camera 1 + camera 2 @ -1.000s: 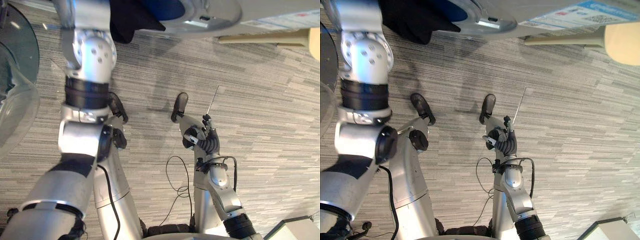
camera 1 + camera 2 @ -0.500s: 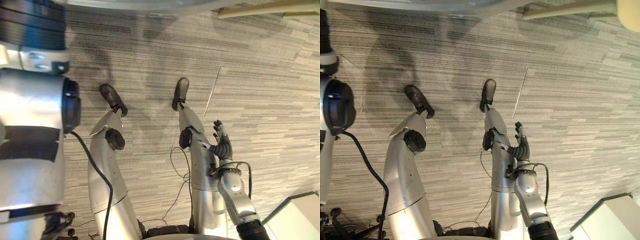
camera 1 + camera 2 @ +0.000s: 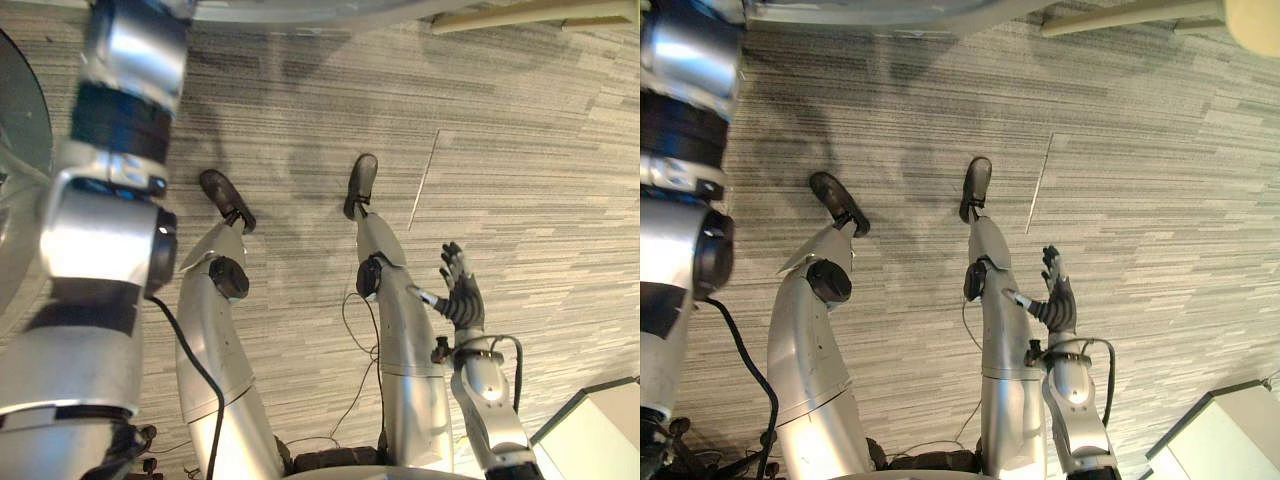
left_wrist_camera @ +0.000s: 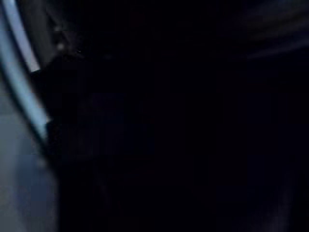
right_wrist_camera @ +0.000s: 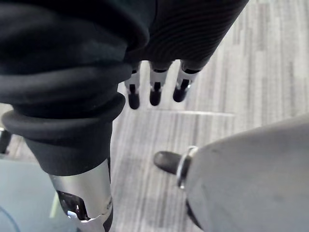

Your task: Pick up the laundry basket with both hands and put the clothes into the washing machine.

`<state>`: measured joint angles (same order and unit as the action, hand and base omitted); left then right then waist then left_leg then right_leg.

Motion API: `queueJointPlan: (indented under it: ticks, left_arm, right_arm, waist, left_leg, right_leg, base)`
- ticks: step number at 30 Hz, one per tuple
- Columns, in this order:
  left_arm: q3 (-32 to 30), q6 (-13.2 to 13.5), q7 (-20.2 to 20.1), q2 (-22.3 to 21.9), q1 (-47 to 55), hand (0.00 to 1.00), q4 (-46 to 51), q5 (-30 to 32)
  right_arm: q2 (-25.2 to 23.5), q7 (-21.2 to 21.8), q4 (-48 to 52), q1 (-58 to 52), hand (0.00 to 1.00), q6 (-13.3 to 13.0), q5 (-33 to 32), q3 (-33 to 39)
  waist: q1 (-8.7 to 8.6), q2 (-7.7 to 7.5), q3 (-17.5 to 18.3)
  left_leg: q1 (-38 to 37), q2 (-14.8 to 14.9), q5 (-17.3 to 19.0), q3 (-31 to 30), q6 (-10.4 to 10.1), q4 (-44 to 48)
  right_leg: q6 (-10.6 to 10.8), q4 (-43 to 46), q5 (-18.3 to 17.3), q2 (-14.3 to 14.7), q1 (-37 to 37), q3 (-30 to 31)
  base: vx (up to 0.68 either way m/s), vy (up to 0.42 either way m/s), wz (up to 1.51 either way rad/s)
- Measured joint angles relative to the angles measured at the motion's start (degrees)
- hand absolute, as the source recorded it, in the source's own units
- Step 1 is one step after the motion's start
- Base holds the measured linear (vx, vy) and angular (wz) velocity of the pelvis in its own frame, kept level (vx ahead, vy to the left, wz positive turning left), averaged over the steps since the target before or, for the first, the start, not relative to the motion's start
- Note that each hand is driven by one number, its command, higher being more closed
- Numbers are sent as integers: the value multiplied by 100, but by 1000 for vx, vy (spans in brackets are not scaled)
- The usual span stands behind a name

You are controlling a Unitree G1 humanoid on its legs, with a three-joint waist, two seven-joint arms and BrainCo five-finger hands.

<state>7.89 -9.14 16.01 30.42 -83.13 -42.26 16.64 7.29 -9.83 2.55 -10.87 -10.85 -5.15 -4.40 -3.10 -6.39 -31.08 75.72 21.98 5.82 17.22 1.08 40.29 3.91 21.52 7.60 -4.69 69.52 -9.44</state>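
Note:
The washing machine's silver rim [image 3: 300, 10] curves along the top edge, and its glass door [image 3: 18, 150] stands open at the far left. My left arm [image 3: 110, 230] reaches up past that rim, so its hand is hidden. In the left wrist view there is a dark mass beside a pale curved strip [image 4: 19, 72]; I cannot tell whether that is cloth. My right hand [image 3: 462, 297] hangs low at the right over the carpet, empty. Its fingers [image 5: 154, 92] are straight.
Grey striped carpet [image 3: 540, 200] covers the floor. A pale wooden bar [image 3: 530, 12] lies along the top right. A white box [image 3: 600, 430] sits at the lower right corner.
The camera has tilted, so the dark clothes at the machine's opening have left the picture. My left arm has swung at the left. My right hand has drifted up and right.

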Motion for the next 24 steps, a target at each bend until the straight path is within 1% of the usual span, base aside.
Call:
queueJointPlan:
  ticks: [2,3,4,6,7,8,9,10,11,12,13,14,15,16,17,18,19,20,21,23,24]
  left_arm:
    - [-522,122,-62,5,535,0,233,-18]
    - [-675,164,-92,3,677,0,240,-26]
    - [-1059,306,-104,11,1048,0,239,-138]
    - [-1400,341,-107,15,1386,0,221,-431]
    - [-1600,395,-110,7,1629,0,176,-1015]
    - [-1709,447,-111,-11,1750,0,115,-1262]
    - [-1980,532,-143,-87,2016,0,-9,-1633]
    - [-2214,587,-259,-185,2453,0,-68,-2016]
    - [-2272,619,-330,-259,2658,0,-67,-2209]
    - [-2420,678,-400,-474,3043,0,-69,-2448]
    - [-2439,714,-459,-616,3260,0,-69,-2604]
    - [-2436,742,-510,-826,3595,0,-65,-2813]
    - [-2402,786,-612,-1150,4074,0,-28,-3135]
    - [-2235,846,-650,-1446,4534,0,105,-3447]
    - [-2096,882,-672,-1567,4786,0,221,-3590]
    - [-1836,981,-705,-1734,5235,0,415,-3747]
    - [-1461,1087,-720,-1929,5838,0,645,-3848]
    - [-1093,1139,-729,-2086,6435,0,843,-3854]
    - [-915,1166,-733,-2141,6710,0,948,-3854]
    - [-342,1212,-839,-2187,7578,0,1334,-3850]
    - [-110,1239,-945,-2169,8008,0,1556,-3840]
  right_arm:
    - [1,15,4,-121,0,17,2,-25]
    - [3,15,7,-138,0,15,2,-25]
    - [4,20,-8,-156,0,19,3,-39]
    - [25,25,-9,-175,0,21,3,-108]
    - [34,66,-17,-216,0,22,13,-135]
    - [41,99,-31,-228,0,24,17,-137]
    - [63,134,-74,-224,0,42,41,-138]
    - [78,148,-72,-224,0,112,131,-135]
    - [83,157,-77,-225,0,133,141,-128]
    - [91,186,-121,-226,0,159,166,-117]
    - [95,215,-130,-228,0,212,211,-111]
    - [106,238,-173,-228,0,255,308,-114]
    - [108,245,-223,-238,0,294,377,-115]
    - [108,256,-220,-233,0,346,422,-118]
    - [110,264,-219,-240,0,359,452,-118]
    - [118,270,-222,-245,0,397,515,-117]
    - [149,271,-224,-273,0,449,575,-114]
    - [223,280,-228,-298,0,484,589,-113]
    - [266,290,-235,-300,0,495,601,-110]
    - [373,384,-323,-303,0,502,669,-93]
    - [403,412,-481,-303,0,514,727,-99]
  waist:
    - [14,0,0]
    - [10,2,1]
    - [15,5,3]
    - [27,4,5]
    - [38,-1,11]
    - [56,-1,11]
    - [94,2,16]
    - [104,12,31]
    - [103,19,42]
    - [106,28,143]
    - [100,37,211]
    - [96,55,333]
    - [96,97,529]
    - [127,105,546]
    - [136,108,550]
    - [143,113,566]
    - [172,133,656]
    - [247,168,756]
    - [269,202,792]
    - [400,302,887]
    - [452,370,1038]
  left_leg:
    - [-263,12,-15,1,-22,-75]
    - [-345,10,-22,7,-33,-110]
    - [-576,14,-7,36,-101,-239]
    - [-845,2,-50,58,-166,-429]
    - [-1085,-2,-82,88,-212,-548]
    - [-1210,-2,-94,106,-230,-593]
    - [-1465,-3,-125,135,-212,-632]
    - [-1745,-12,-136,153,-225,-650]
    - [-1864,-19,-135,154,-226,-669]
    - [-2037,-50,-135,172,-226,-735]
    - [-2115,-73,-135,181,-226,-772]
    - [-2209,-94,-129,182,-236,-810]
    - [-2277,-102,-115,185,-256,-837]
    - [-2458,-106,-95,191,-281,-858]
    - [-2553,-114,-77,191,-300,-875]
    - [-2681,-131,-65,192,-314,-904]
    - [-2790,-151,-45,188,-343,-934]
    - [-2891,-148,-22,191,-373,-949]
    - [-2946,-149,-20,188,-376,-957]
    - [-3230,-160,17,215,-432,-1043]
    - [-3342,-182,25,217,-443,-1079]
  right_leg:
    - [-28,-97,12,48,-253,15]
    - [-31,-117,11,55,-328,19]
    - [-36,-300,-19,57,-564,26]
    - [-68,-551,8,88,-868,22]
    - [-75,-667,20,111,-1089,19]
    - [-76,-702,32,124,-1202,24]
    - [-118,-735,63,139,-1416,36]
    - [-145,-751,51,165,-1679,50]
    - [-157,-751,35,166,-1779,51]
    - [-169,-752,0,158,-1908,51]
    - [-157,-750,-25,150,-1960,53]
    - [-146,-752,-58,148,-2028,69]
    - [-149,-749,-92,148,-2086,94]
    - [-148,-719,-148,146,-2235,125]
    - [-131,-672,-208,145,-2294,138]
    - [-142,-583,-275,145,-2374,138]
    - [-130,-517,-366,145,-2440,145]
    - [-138,-472,-404,146,-2506,160]
    - [-141,-458,-424,146,-2554,153]
    - [-99,-427,-510,144,-2782,170]
    - [-103,-385,-558,127,-2866,166]
  base:
    - [-25,-76,-3]
    - [-28,-69,-1]
    - [-30,-66,1]
    - [-24,-70,6]
    - [-5,-69,7]
    - [12,-94,3]
    - [57,-109,-4]
    - [69,-103,-4]
    - [90,-88,-2]
    - [61,-49,3]
    - [58,-46,4]
    - [48,-39,3]
    - [55,-37,1]
    - [51,-30,2]
    - [39,-27,6]
    - [24,-35,10]
    - [22,-40,6]
    - [14,-29,4]
    - [0,0,0]
    - [17,-5,4]
    - [17,6,7]
